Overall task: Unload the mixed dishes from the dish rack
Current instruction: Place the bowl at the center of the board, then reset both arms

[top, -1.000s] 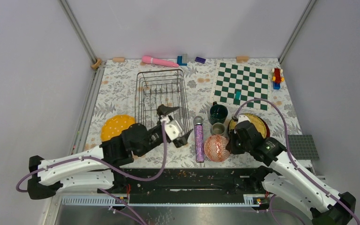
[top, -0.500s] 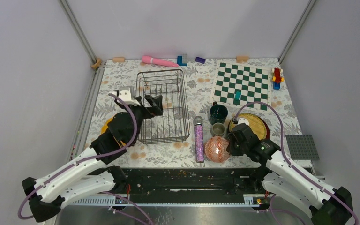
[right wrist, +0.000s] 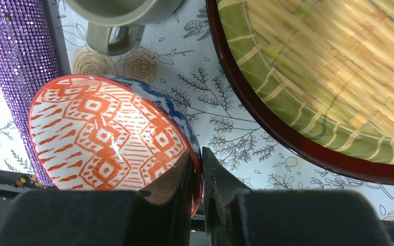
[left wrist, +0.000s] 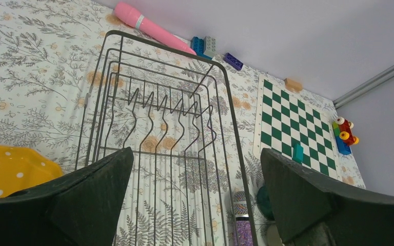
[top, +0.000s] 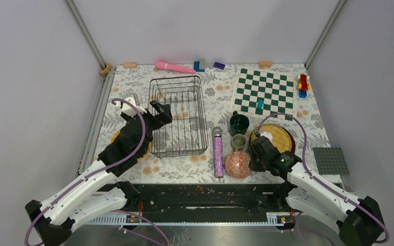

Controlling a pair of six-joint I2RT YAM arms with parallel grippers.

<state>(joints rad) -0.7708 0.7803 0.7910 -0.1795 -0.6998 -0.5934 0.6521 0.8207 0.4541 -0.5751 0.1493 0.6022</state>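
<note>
bowl (right wrist: 102, 138), pinched at rim by right end effector (right wrist: 200, 159), tilted: lower flat onto surface (right wrist: 225, 118), clear of cup (right wrist: 115, 20), before releasing. left end effector (left wrist: 195, 154) gaping at rack (left wrist: 164, 47).

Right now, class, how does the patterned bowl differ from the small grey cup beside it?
The patterned bowl is wide, orange-patterned inside and blue outside; the small grey cup is narrower, plain and has a handle. The bowl's rim sits between the fingers of the right gripper; the cup stands free. Both are outside the dish rack.
</note>
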